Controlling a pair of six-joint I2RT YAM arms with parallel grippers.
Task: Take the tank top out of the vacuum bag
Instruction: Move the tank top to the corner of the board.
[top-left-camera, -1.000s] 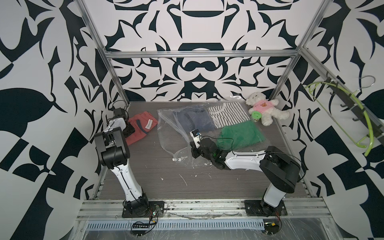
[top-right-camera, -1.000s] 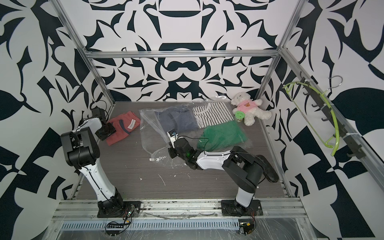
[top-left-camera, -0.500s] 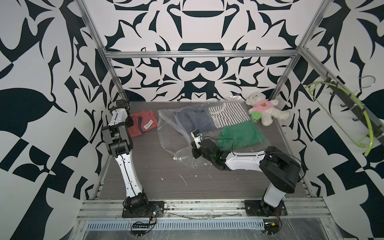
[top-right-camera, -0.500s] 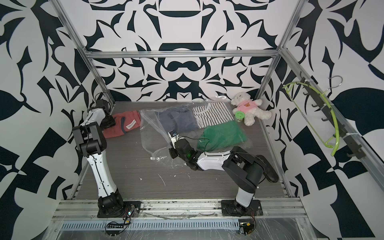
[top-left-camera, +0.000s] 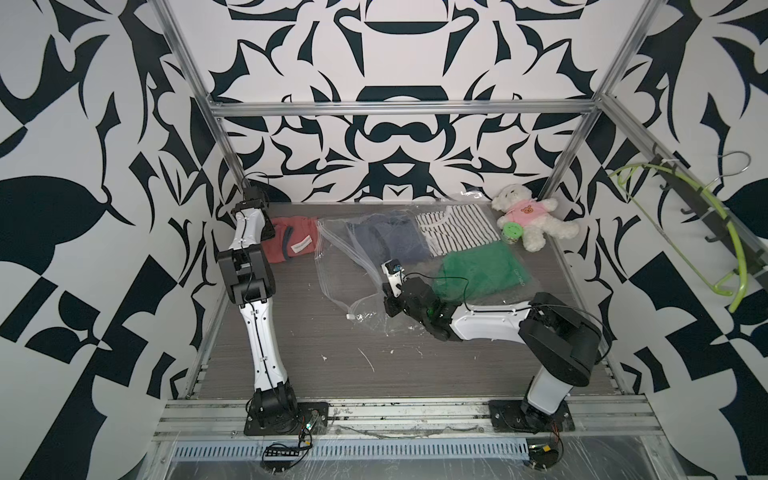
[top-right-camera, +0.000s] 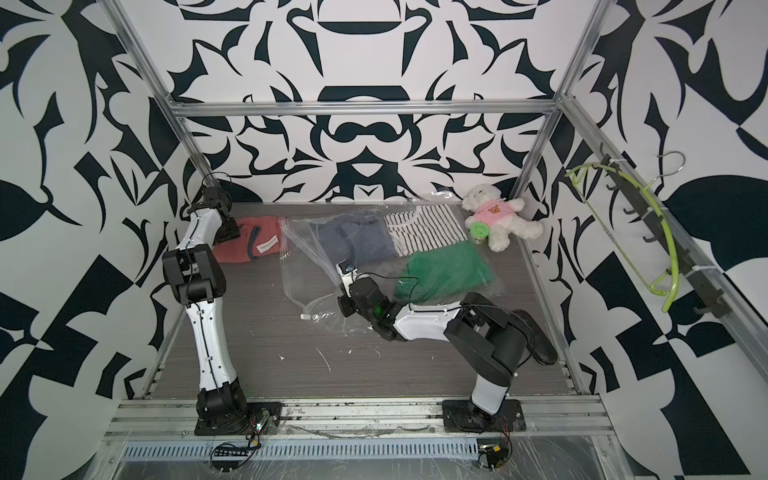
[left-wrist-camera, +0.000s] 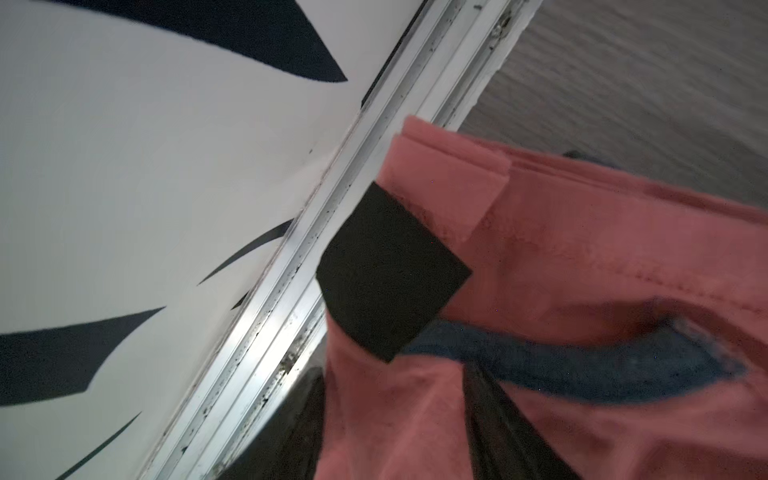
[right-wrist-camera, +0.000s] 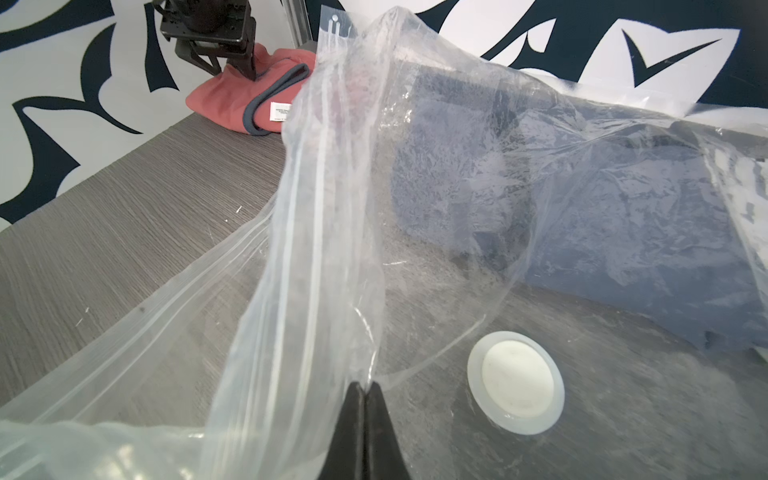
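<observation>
In both top views the vacuum bag (top-left-camera: 353, 270) lies crumpled across the middle of the grey counter (top-left-camera: 316, 357), its white slider clip (top-left-camera: 350, 316) at the near edge. The tank top (top-left-camera: 293, 245), salmon with blue trim, lies outside the bag at the counter's far left corner, just beside the film. The left pincer (right-wrist-camera: 231, 74) stands over it with its fingers apart. One black pad (left-wrist-camera: 390, 274) rests against the fabric, but the pincer does not clamp it. The right pincer (right-wrist-camera: 365, 390) is pressed together on a raised fold of the bag, near the round white valve disc (right-wrist-camera: 515, 384) and the zip strip (right-wrist-camera: 166, 299). A navy garment (right-wrist-camera: 602, 199) shows through the film. A striped garment (top-left-camera: 457, 226), a green garment (top-left-camera: 478, 270) and a teddy bear (top-left-camera: 528, 216) lie toward the far right.
</observation>
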